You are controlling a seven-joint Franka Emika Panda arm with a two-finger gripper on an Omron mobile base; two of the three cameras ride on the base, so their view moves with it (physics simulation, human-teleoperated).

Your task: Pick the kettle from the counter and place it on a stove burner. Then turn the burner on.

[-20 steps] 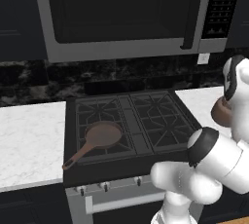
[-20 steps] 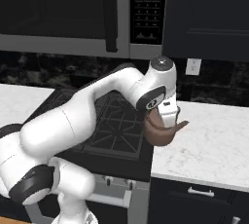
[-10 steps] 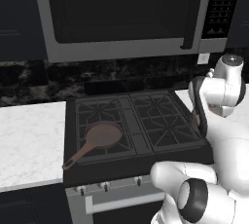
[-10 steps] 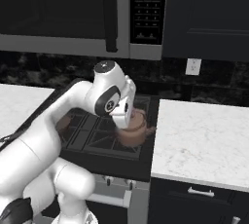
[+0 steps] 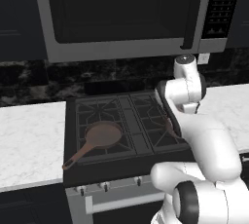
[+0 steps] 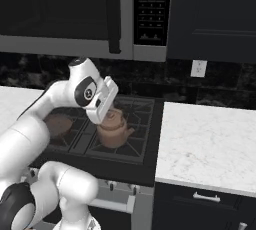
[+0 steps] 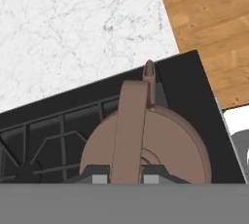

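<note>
While the two-finger gripper (image 7: 125, 177) is clamped on the thin arched handle of the small rounded copper-brown kettle (image 6: 114, 130), the kettle hangs directly below the claw over the front right burner of the black glossy stove top (image 6: 145, 163), so the coming move looks to be a short drop straight down. Seen from the hand, the handle runs lengthwise between the fingertips (image 7: 99, 177) and the short spout points away toward the white marble counter (image 6: 210, 149) beside the stove. Whether the kettle's base already touches the black cast-iron grate (image 7: 46, 145) cannot be told: in the right base view the body seems to sit among the prongs, yet no gap or contact is plain. From the left base camera the white arm hides most of the kettle, and the flat brown long-handled frying pan (image 5: 97, 139) lies on the front left burner, well apart.
</note>
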